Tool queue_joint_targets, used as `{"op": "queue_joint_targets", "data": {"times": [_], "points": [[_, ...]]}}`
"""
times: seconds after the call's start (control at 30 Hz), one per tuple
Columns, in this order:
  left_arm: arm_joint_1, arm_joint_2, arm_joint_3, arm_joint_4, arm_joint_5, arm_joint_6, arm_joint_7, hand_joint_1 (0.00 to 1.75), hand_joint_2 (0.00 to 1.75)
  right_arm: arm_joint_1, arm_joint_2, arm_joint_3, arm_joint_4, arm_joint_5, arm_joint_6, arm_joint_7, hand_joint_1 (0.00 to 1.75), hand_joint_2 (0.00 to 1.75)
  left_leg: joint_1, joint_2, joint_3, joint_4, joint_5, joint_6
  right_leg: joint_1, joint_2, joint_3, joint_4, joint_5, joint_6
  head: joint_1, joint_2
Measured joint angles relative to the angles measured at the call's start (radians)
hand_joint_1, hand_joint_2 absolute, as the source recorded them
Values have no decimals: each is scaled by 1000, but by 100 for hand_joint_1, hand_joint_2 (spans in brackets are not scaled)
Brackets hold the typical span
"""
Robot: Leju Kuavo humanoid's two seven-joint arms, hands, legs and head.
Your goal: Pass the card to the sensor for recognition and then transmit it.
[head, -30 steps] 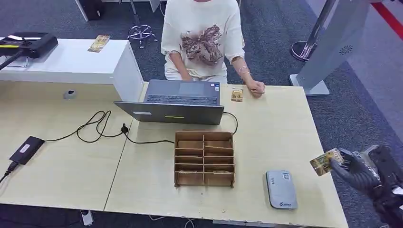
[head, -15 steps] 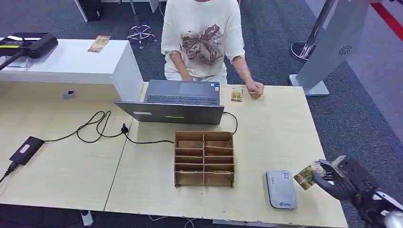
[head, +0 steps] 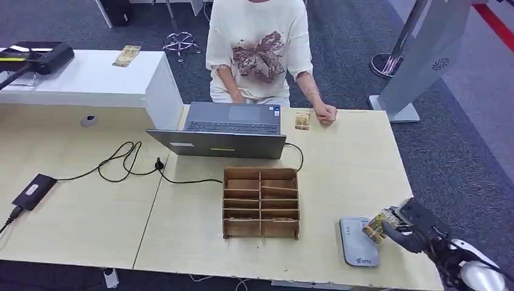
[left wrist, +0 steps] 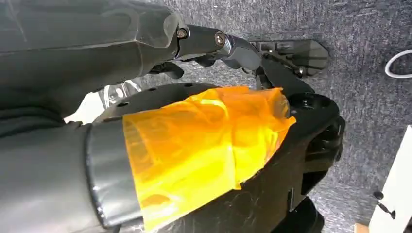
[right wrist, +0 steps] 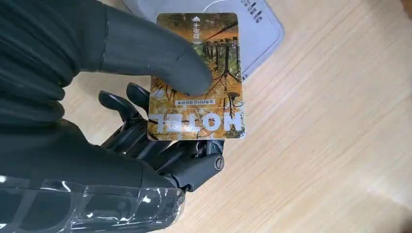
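Now the right robot hand [head: 407, 233] pinches the hotel key card [head: 376, 225] over the card reader's [head: 357, 242] 3 o'clock edge; recognition step, next needing centring lower.

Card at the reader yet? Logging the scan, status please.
Right hand pinches card. Card over the grey reader's edge. Left hand hangs idle. Nothing in the way.

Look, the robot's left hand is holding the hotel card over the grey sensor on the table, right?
Not quite: it is the right hand, not the left, that holds the hotel card. The head view shows that arm coming in from the right side, with the card at the edge of the grey sensor on the table. The right wrist view shows the thumb pressing on the card.
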Motion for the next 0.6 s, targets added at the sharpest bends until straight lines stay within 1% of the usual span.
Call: {"op": "queue_joint_targets", "data": {"times": [0.2,0.4,0.6], "points": [[-1,0,0,0,-2,0,0,0,0,-28,11,29,49,34,-14,-8,175,175,0,1,0,0,0,0,0,1,0,0,0,0,0,0],[0,0,0,0,-2,0,0,0,0,-34,19,47,73,52,-18,-16,175,175,0,0,0,0,0,0,0,0,0,0,0,0,0,0],[-1,0,0,0,-2,0,2,0,0,-62,31,66,98,71,-25,-17,175,175,0,0,0,0,0,0,0,0,0,0,0,0,0,0]]}}
